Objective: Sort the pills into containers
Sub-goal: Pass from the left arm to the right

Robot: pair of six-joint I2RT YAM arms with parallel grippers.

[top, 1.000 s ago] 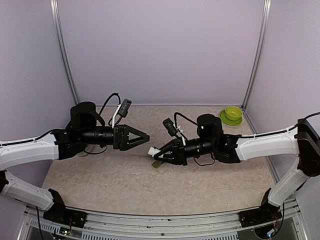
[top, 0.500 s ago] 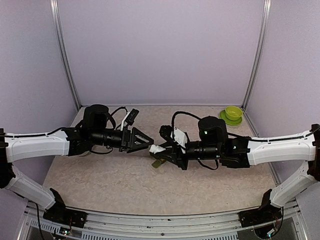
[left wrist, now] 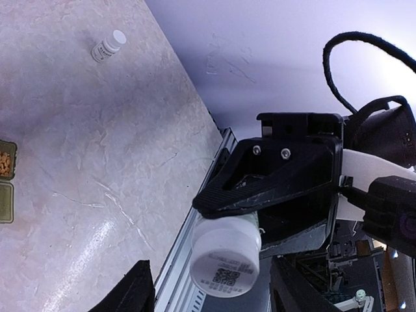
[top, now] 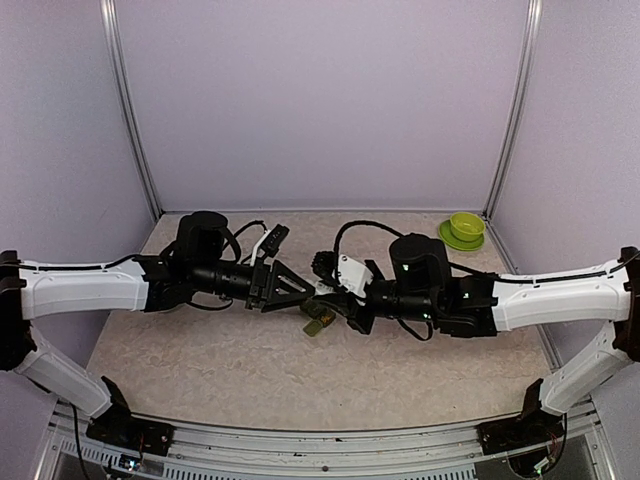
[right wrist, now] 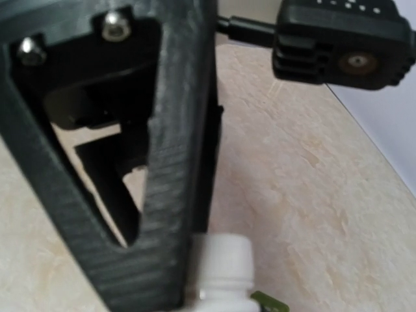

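Observation:
My right gripper (top: 332,298) is shut on a white pill bottle (top: 319,291), held above the middle of the table. In the left wrist view the bottle's round end with a printed code (left wrist: 226,257) points at the camera, and a black finger (left wrist: 266,179) of the right gripper lies across it. My left gripper (left wrist: 211,276) is open, one finger on each side of that end with gaps showing. In the right wrist view the white cap (right wrist: 221,263) is beside the left gripper's finger (right wrist: 162,195). The dark green containers (top: 315,322) lie below on the table; one compartment (left wrist: 5,159) holds orange pills.
A second small white bottle (left wrist: 107,47) stands upright on the table. A lime-green bowl (top: 466,224) on its saucer stands in the back right corner. The table's front rail (left wrist: 195,214) runs well away from the bottle.
The left arm has reached right until its fingers flank the bottle's end, and its jaws have narrowed. The right gripper has shifted a little back with the bottle.

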